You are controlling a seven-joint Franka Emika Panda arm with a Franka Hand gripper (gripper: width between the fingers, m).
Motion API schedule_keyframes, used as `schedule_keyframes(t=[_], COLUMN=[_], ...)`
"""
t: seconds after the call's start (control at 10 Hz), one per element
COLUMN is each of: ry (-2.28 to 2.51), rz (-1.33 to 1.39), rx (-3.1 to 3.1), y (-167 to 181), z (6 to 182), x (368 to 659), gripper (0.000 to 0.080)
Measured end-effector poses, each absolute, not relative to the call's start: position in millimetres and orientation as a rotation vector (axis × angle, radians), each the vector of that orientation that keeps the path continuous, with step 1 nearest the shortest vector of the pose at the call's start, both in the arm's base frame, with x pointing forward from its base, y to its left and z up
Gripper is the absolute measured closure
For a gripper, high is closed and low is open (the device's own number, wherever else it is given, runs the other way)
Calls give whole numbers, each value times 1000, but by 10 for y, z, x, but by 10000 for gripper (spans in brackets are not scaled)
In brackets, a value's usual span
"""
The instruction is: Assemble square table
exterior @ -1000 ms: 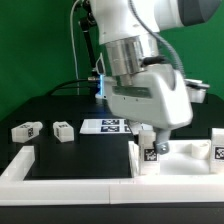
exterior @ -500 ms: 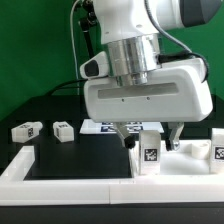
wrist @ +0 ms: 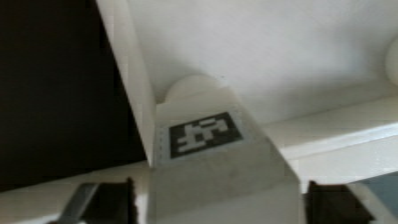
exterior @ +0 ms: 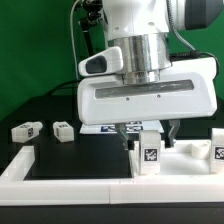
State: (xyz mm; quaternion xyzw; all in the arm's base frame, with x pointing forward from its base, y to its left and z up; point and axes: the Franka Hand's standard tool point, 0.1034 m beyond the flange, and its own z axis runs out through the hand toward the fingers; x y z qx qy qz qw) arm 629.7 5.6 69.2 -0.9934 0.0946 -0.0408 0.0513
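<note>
The white square tabletop [exterior: 190, 152] lies flat at the exterior view's right. One white leg [exterior: 150, 153] with a black-and-white tag stands upright on its near corner. My gripper [exterior: 148, 134] hangs right over this leg, open, with one finger [exterior: 126, 137] on each side of it and small gaps showing. In the wrist view the leg [wrist: 214, 165] fills the space between the two dark fingers [wrist: 100, 202] of my gripper [wrist: 217, 205], and its tag faces the camera. Two more legs [exterior: 25, 130] [exterior: 63, 130] lie on the black table at the left. Another tagged leg [exterior: 217, 146] is at the far right.
The marker board [exterior: 100, 125] lies on the table behind the gripper. Long white border rails run along the front [exterior: 70, 186] and the left [exterior: 18, 164] of the work area. A green backdrop stands behind.
The gripper has turned about its vertical axis, so its broad face now faces the camera, and it has stayed at the same height around the standing leg. The leg and the other parts have not moved.
</note>
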Motion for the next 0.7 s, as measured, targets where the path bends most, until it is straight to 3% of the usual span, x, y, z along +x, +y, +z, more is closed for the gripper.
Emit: schedule_keyframes(t=[0.1,0.7], ry=[303,923], rz=[-123,-82], rx=[-3020,-2915], y=[57,-20], z=[692,684], x=[6297,6262], gripper=[482,497])
